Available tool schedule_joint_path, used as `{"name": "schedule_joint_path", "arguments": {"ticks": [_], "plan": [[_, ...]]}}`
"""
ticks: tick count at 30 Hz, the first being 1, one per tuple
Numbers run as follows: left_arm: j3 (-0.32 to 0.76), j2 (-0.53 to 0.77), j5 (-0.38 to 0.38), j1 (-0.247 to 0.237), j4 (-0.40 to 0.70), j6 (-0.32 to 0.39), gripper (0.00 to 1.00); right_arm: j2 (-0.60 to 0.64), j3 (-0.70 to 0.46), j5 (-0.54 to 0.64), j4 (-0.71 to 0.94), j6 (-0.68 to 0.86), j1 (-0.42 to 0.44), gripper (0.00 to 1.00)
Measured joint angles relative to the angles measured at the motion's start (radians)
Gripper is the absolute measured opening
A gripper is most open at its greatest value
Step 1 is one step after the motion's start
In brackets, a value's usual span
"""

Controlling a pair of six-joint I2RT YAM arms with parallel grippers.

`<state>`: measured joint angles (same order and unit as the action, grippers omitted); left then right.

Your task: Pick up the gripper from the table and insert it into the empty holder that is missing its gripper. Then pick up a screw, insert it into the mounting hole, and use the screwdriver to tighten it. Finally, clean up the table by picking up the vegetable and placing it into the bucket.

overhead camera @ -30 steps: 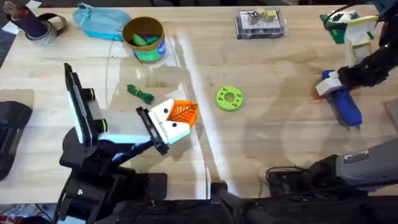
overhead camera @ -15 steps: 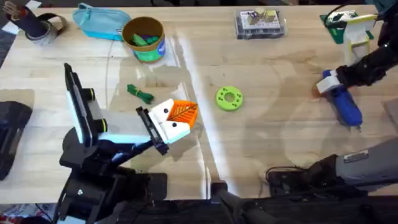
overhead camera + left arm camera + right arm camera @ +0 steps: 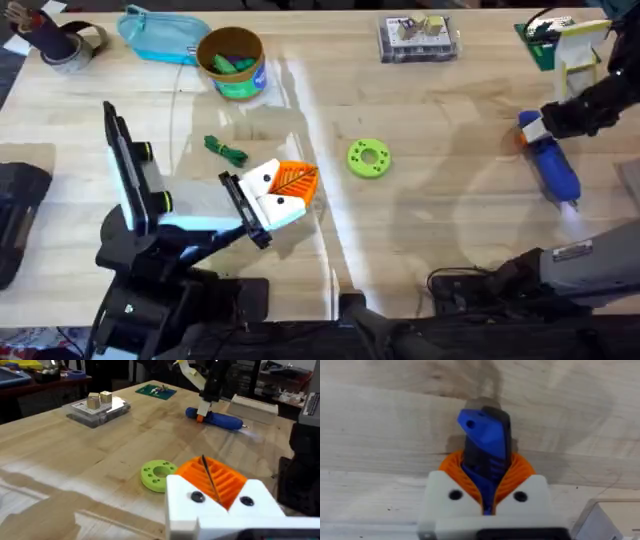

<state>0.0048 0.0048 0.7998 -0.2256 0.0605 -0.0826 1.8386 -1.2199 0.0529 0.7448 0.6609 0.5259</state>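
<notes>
The white gripper (image 3: pixel 272 197) block with its orange ribbed finger sits on the black holder (image 3: pixel 246 212) at the tip of my left arm, held well above the table (image 3: pixel 440 220). My left gripper (image 3: pixel 300 182) (image 3: pixel 212 477) is shut, its orange pads meeting along a thin dark line. Two dark spots show in the white block; I cannot tell a screw from a hole. My right gripper (image 3: pixel 535 128) (image 3: pixel 485 467) is shut on the blue screwdriver (image 3: pixel 556 172) (image 3: pixel 482 430) (image 3: pixel 217 418). The dark green vegetable (image 3: pixel 225 150) lies beside the left arm. The tan bucket (image 3: pixel 242 84) stands near the far edge, left of the middle.
A lime-green ring disc (image 3: pixel 368 158) (image 3: pixel 157 474) lies mid-table. A teal pouch (image 3: pixel 160 35) and a tape roll (image 3: pixel 72 45) sit far left. A clear box (image 3: pixel 420 40) (image 3: pixel 97 407) and a green board (image 3: pixel 545 40) are along the far edge.
My right gripper has shifted a little to the right and farther away, closing on the screwdriver. The left arm has not moved.
</notes>
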Motion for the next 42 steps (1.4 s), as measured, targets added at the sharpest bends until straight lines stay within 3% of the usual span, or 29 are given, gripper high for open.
{"name": "schedule_joint_path", "arguments": {"ticks": [1,2,14,20,27,30,37,42], "plan": [[0.000,0.000,0.000,0.000,0.000,0.000,0.015,0.003,0.000,0.002,-0.006,-0.001,0.000,0.051],[0.000,0.000,0.000,0.000,0.000,0.000,0.015,0.003,0.000,0.002,-0.007,-0.003,0.000,0.024],[0.000,0.000,0.000,0.000,0.000,0.000,0.015,-0.024,-0.010,0.006,-0.029,-0.108,0.000,0.024],[0.000,0.000,0.000,0.000,0.000,0.000,0.015,-0.174,-0.011,-0.012,-0.048,-0.182,0.000,0.024],[0.000,0.000,0.000,0.000,0.000,0.000,0.015,-0.374,-0.004,-0.111,-0.090,-0.228,0.000,0.024],[0.000,0.000,0.000,0.000,0.000,0.000,0.015,-0.479,0.059,-0.154,-0.198,-0.251,0.000,0.024],[0.000,0.000,0.000,0.000,0.000,0.000,0.015,-0.745,0.338,-0.311,-0.491,-0.351,-0.014,0.023],[0.000,0.000,0.000,0.000,0.000,0.000,0.015,-0.825,0.488,-0.425,-0.689,-0.467,-0.141,0.023]]}}
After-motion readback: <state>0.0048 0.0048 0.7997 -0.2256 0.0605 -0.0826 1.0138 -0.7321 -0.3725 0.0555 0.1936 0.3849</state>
